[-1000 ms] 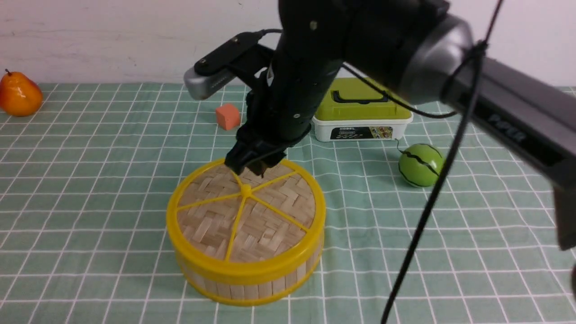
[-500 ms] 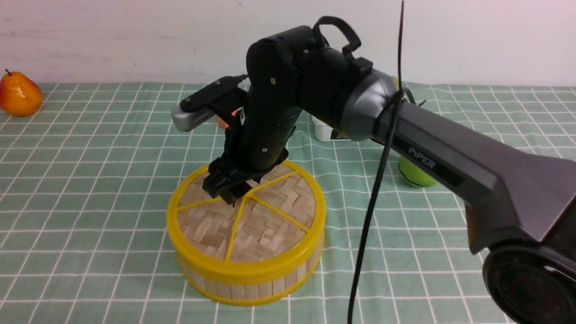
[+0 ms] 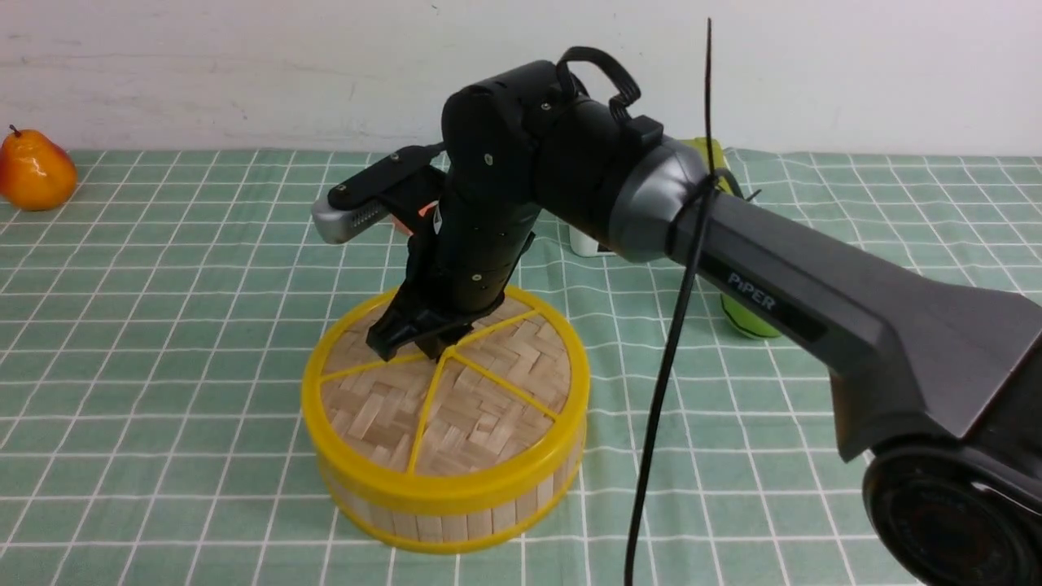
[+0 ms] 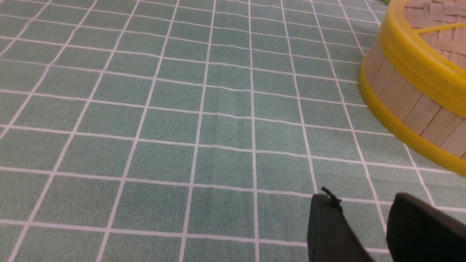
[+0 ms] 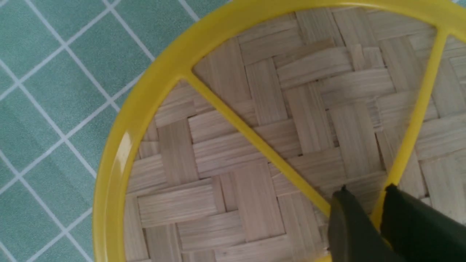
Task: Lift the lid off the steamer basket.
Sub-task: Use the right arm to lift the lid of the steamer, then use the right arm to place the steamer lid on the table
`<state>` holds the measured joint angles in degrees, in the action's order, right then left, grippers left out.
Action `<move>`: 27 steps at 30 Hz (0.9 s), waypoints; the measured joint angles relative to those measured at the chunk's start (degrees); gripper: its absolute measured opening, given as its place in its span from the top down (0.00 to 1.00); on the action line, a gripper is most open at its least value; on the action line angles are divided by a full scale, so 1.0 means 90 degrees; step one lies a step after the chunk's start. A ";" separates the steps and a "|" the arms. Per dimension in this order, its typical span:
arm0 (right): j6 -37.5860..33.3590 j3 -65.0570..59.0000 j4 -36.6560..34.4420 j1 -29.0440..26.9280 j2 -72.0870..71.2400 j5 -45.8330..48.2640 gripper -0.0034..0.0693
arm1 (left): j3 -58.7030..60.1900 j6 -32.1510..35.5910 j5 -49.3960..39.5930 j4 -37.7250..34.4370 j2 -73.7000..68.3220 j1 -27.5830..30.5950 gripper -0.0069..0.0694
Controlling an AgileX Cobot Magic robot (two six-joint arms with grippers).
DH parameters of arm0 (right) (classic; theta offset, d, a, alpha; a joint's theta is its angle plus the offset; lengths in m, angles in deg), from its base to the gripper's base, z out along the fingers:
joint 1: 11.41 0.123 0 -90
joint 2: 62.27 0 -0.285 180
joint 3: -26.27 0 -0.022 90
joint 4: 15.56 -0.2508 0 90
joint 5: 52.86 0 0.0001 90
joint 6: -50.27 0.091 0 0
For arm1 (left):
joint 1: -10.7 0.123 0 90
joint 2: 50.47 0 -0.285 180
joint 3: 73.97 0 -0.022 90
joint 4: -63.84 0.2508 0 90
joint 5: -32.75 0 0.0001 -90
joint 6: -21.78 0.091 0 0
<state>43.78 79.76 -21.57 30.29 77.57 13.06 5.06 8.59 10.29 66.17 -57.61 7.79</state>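
The lid (image 3: pixel 480 399), woven tan bamboo with a yellow rim and yellow spokes, sits flat on the steamer basket (image 3: pixel 456 521) in the middle of the green checked cloth. My right gripper (image 3: pixel 423 350) points down at the lid's hub. In the right wrist view its gripper (image 5: pixel 364 193) has the two fingers closed on either side of a yellow spoke of the lid (image 5: pixel 255 109) by the hub. My left gripper (image 4: pixel 360 203) hovers low over bare cloth, open and empty, beside the basket wall (image 4: pixel 407 105). It is out of the front view.
An orange pear (image 3: pixel 32 171) lies at the far left. A white box (image 3: pixel 582 240) with a green lid and a green melon ball (image 3: pixel 745 321) are mostly hidden behind my right arm. A black cable (image 3: pixel 667 366) hangs in front.
My right arm swung down and toward me. Its gripper moved from the lid's far edge to the hub and settled on a spoke. The lid has not moved.
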 joint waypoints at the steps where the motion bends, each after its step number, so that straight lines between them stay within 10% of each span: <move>1: 0.0000 0.0000 0.0000 0.0000 -0.0034 0.0000 0.84 | 0.0000 0.0000 0.0000 0.0000 0.0000 0.0000 0.60; 16: -0.0114 -0.0358 0.0534 -0.0302 -0.2992 0.0651 0.84 | 0.0000 0.0000 0.0000 0.0000 0.0000 0.0000 0.60; 27: -0.0119 -0.5643 0.0078 -0.2421 -0.5317 -0.0626 0.84 | 0.0000 0.0000 0.0000 0.0000 0.0000 0.0000 0.60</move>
<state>42.71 28.97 -20.86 8.50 29.71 7.43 5.06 8.59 10.29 66.17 -57.61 7.79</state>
